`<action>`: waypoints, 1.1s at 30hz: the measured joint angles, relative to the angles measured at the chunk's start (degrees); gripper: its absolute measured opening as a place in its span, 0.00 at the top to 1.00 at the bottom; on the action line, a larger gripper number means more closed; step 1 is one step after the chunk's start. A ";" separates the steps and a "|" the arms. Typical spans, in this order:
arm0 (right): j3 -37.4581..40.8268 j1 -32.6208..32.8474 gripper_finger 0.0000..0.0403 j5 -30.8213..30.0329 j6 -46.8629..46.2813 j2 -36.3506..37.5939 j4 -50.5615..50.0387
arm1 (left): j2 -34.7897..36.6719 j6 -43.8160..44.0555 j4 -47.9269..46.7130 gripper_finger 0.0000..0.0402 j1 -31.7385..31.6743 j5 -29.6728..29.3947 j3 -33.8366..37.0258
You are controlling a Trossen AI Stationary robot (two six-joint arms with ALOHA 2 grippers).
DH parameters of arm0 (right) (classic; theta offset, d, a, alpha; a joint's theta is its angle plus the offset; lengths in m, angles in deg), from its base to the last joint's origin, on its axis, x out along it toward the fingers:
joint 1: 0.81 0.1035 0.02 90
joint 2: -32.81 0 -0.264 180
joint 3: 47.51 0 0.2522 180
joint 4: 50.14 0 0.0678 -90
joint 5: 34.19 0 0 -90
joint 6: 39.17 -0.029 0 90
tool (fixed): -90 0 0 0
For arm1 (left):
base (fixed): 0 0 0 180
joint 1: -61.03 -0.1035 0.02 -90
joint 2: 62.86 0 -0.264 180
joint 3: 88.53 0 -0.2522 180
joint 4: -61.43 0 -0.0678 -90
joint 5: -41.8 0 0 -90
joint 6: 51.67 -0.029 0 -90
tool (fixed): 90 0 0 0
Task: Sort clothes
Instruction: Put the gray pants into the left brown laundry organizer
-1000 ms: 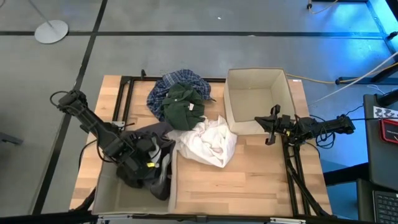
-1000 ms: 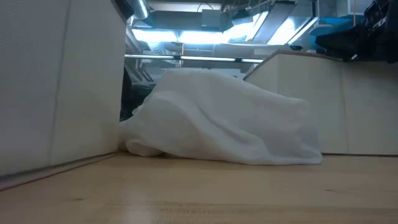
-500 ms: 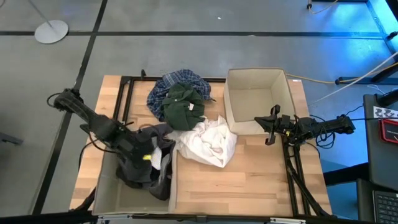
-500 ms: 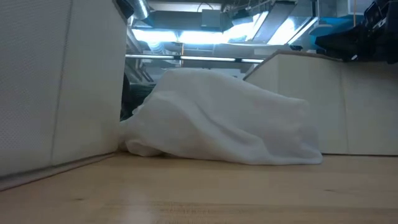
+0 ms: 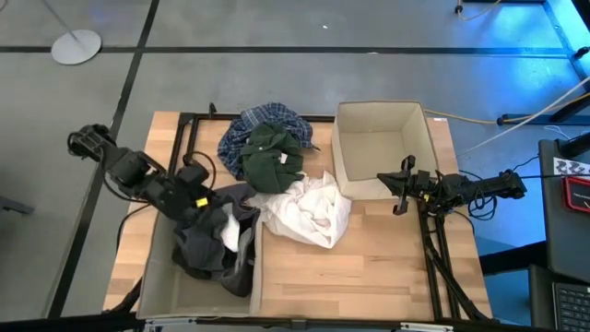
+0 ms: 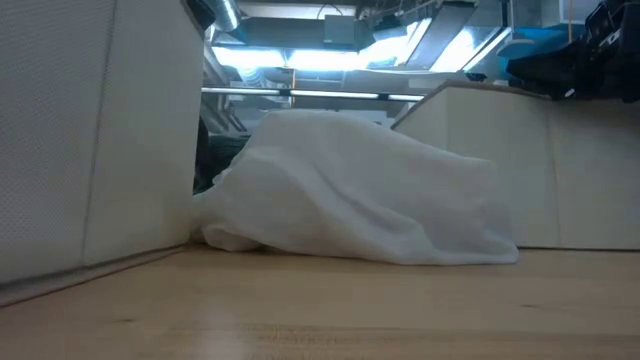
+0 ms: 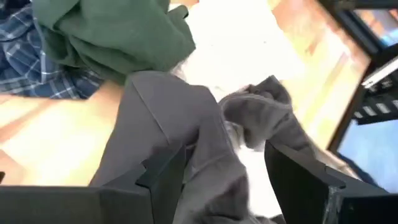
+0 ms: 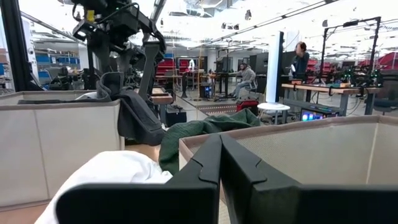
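Left gripper, jaws apart — grey garment between.

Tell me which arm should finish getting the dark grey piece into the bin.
Left. The left gripper already hangs over the dark grey piece, draped across the near bin's wall, fingers open astride its fabric. The right gripper sits shut at the far bin, away from it.

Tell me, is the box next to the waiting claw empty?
Empty. From above, the beige bin shows only bare walls and floor; the right claw waits beside it.
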 joint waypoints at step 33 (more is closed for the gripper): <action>0.02 0.00 0.97 -0.68 1.60 0.00 -1.07 | -11.38 -2.18 13.22 0.48 -0.99 18.53 15.40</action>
